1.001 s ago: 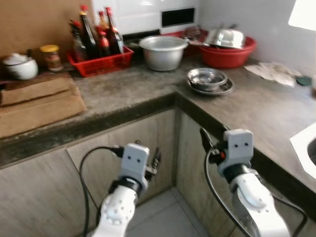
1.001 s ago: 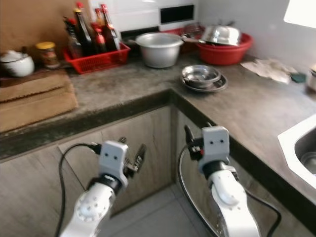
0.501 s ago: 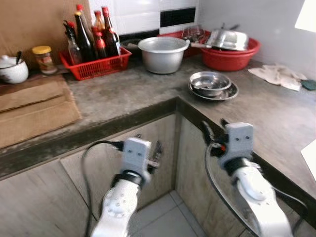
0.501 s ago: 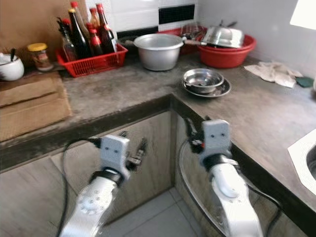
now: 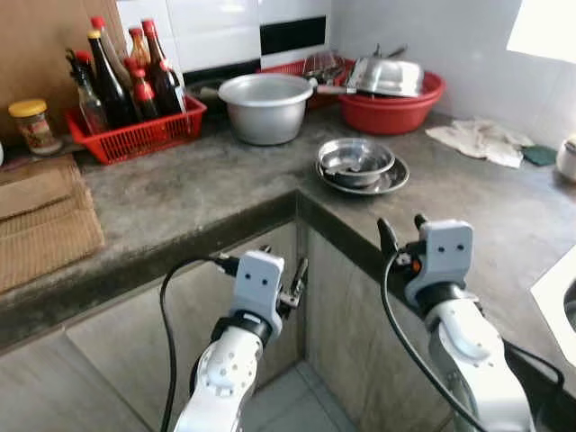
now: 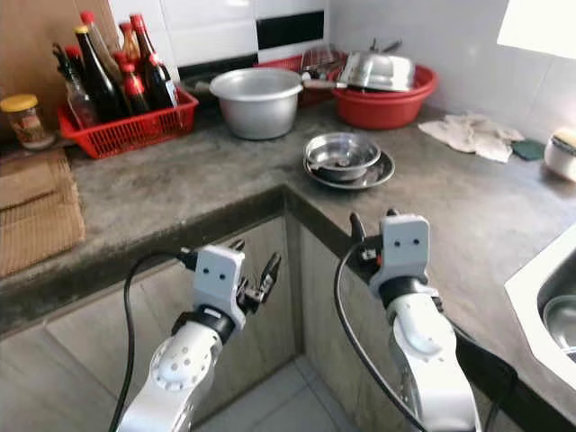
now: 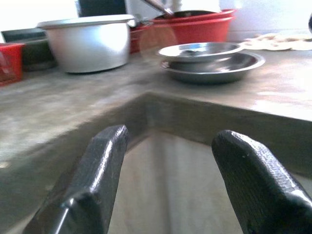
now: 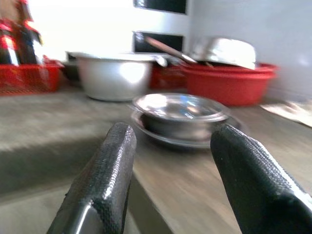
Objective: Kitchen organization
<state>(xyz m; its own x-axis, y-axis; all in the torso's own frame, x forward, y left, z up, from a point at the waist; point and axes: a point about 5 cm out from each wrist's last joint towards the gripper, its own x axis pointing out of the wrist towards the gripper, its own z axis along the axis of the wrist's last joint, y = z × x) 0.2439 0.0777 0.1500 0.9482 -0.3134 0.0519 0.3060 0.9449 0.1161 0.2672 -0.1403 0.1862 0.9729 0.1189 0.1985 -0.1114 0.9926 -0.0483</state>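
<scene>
Both claws hover in front of the mottled grey stone countertop (image 5: pixel 225 180), a little above the height of its sharp inner corner edge. The left gripper (image 7: pixel 170 180) has its textured black fingers spread apart with nothing between them; the right gripper (image 8: pixel 180 180) is likewise parted and empty. Just beyond the right gripper sit nested shiny steel bowls (image 5: pixel 355 164), with a dull aluminium pot (image 5: pixel 265 106) and a red plastic basin (image 5: pixel 391 90) farther behind.
</scene>
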